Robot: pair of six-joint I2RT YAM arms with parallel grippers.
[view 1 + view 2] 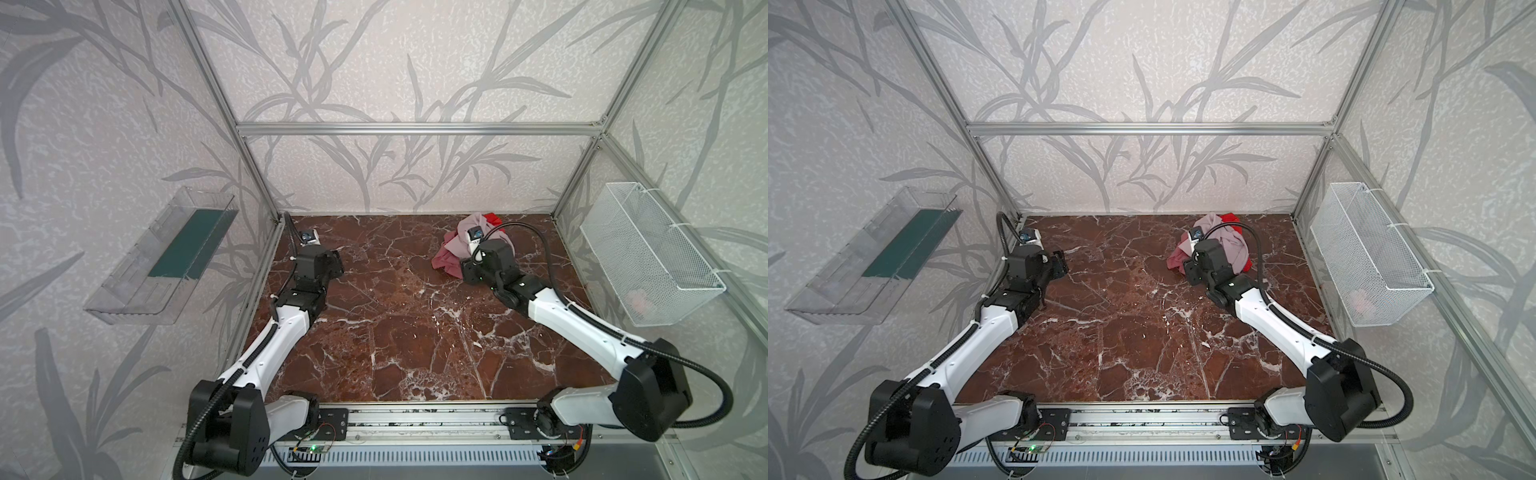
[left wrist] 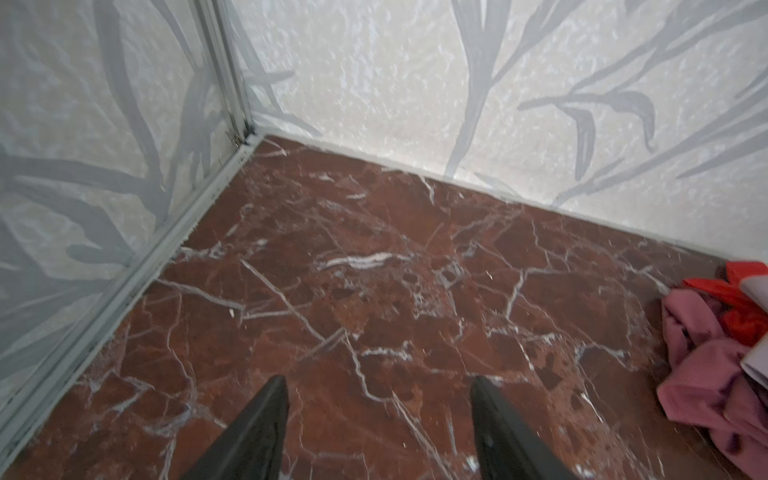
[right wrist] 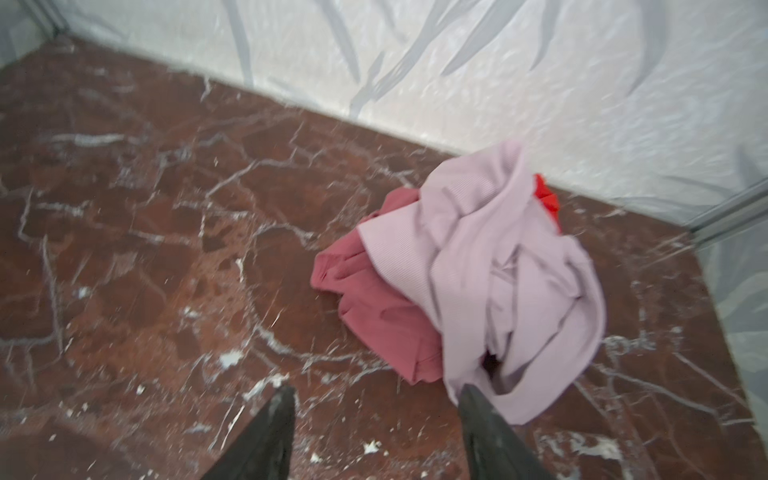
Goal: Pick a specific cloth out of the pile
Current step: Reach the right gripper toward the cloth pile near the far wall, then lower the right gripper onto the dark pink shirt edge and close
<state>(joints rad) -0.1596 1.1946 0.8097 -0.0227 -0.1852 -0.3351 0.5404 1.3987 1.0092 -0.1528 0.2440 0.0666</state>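
Three cloths make the pile (image 1: 453,249), far right. The rose cloth (image 3: 374,307) peeks out left, under the lilac cloth (image 3: 498,257). The right gripper (image 3: 376,390), just near it, and the left gripper (image 2: 378,382) gape empty. Looks like the reach step; next, pinch only rose.

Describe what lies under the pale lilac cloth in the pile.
The dusty rose cloth pokes out beneath the lilac cloth, a red cloth behind; their remaining parts are covered.

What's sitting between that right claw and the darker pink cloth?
Nothing but bare marble tabletop, as the right wrist view shows, between the right gripper and the dusty rose cloth.
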